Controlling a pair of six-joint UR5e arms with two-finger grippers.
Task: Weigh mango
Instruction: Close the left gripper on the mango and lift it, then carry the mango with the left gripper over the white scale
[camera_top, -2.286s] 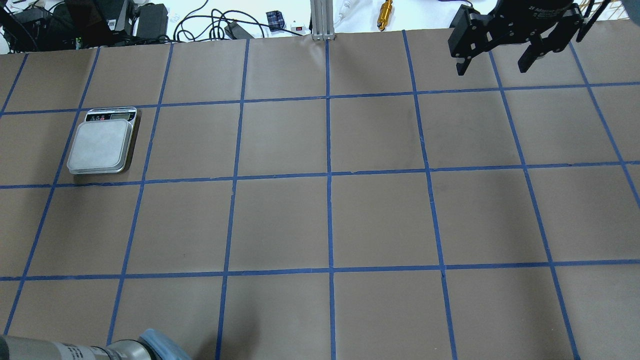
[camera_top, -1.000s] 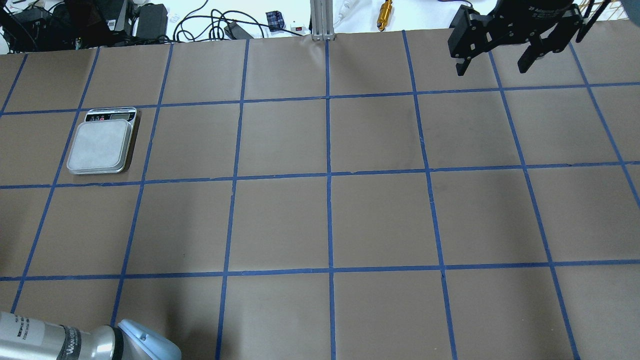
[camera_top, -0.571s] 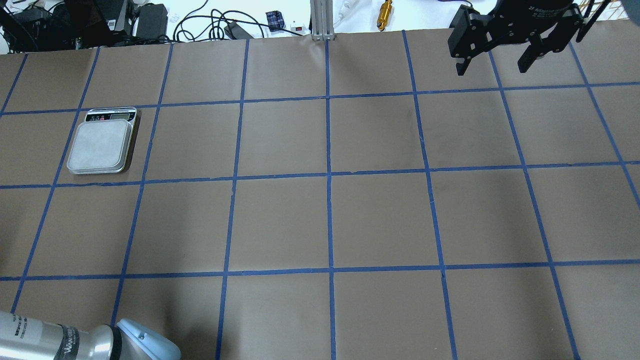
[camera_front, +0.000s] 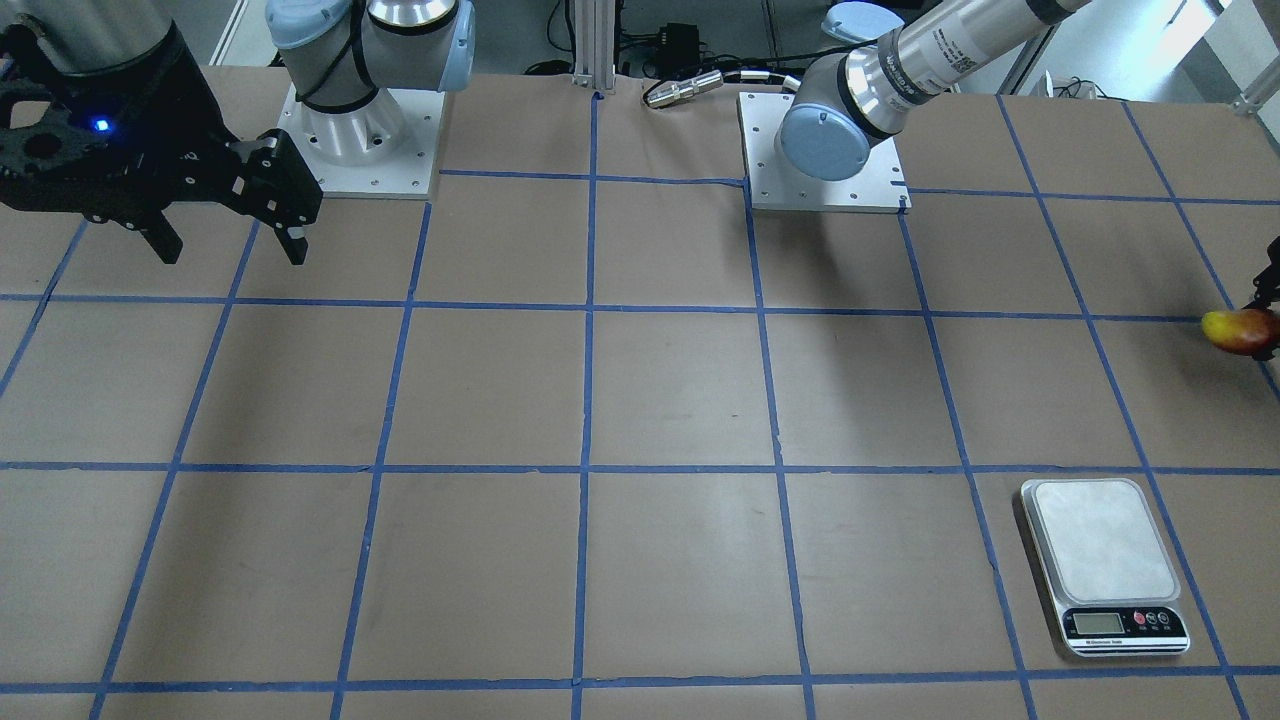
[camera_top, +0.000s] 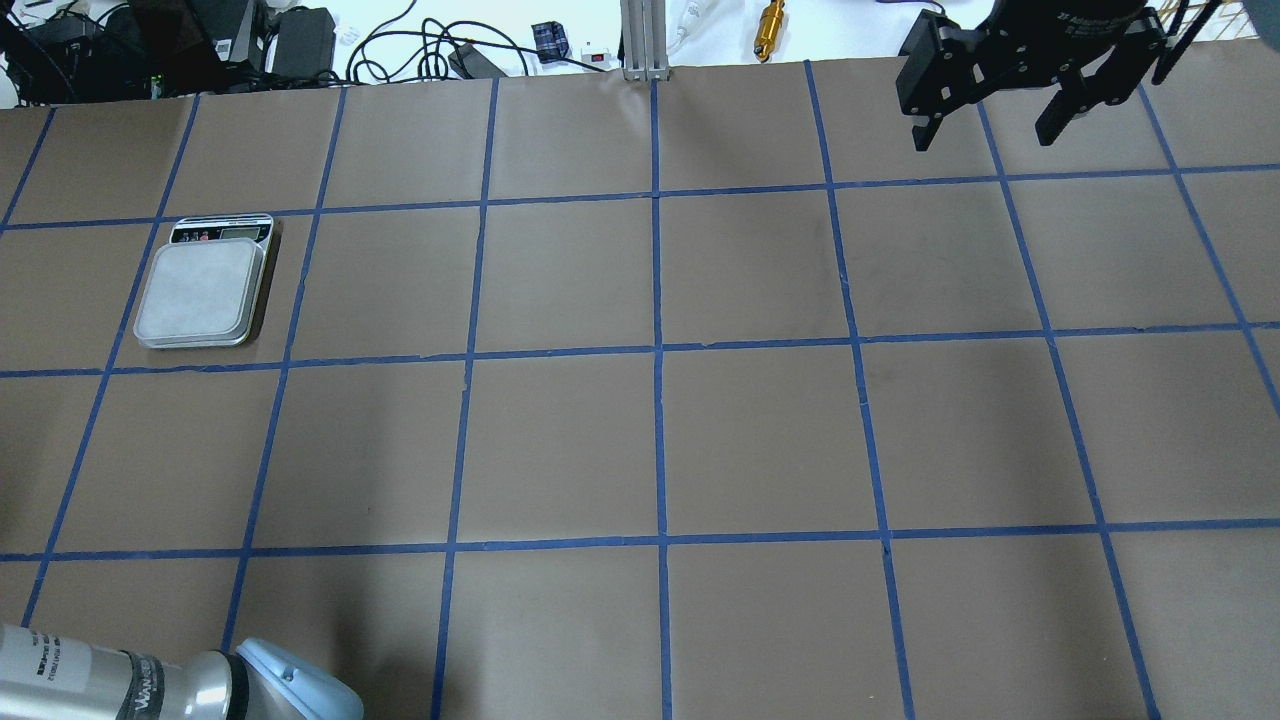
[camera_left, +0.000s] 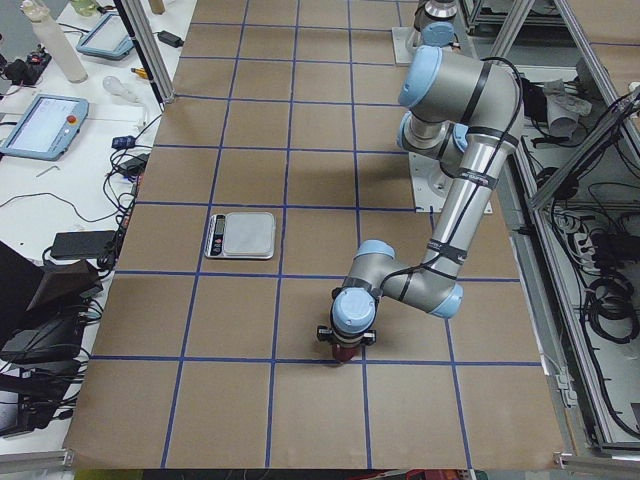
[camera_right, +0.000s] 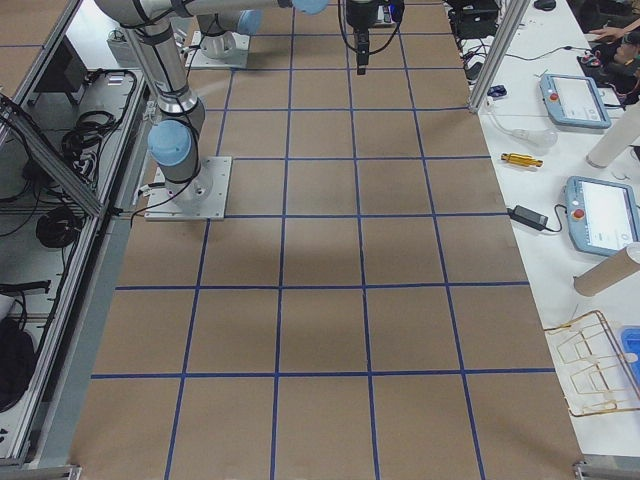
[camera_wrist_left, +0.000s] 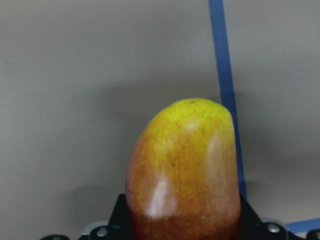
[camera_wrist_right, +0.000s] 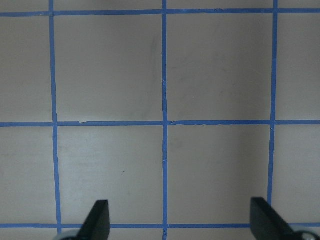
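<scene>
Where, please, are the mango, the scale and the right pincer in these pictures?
mango (camera_wrist_left: 185, 165), left wrist view, its middle.
scale (camera_front: 1103, 540), front-facing view, its platform.
right pincer (camera_top: 982, 135), overhead view, midway between fingertips.

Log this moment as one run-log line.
left gripper: shut on mango | right gripper: open, empty | scale: platform bare | step: mango not yet weighed

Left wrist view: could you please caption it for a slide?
Mango held yellow end forward over the blue-taped table.
</scene>
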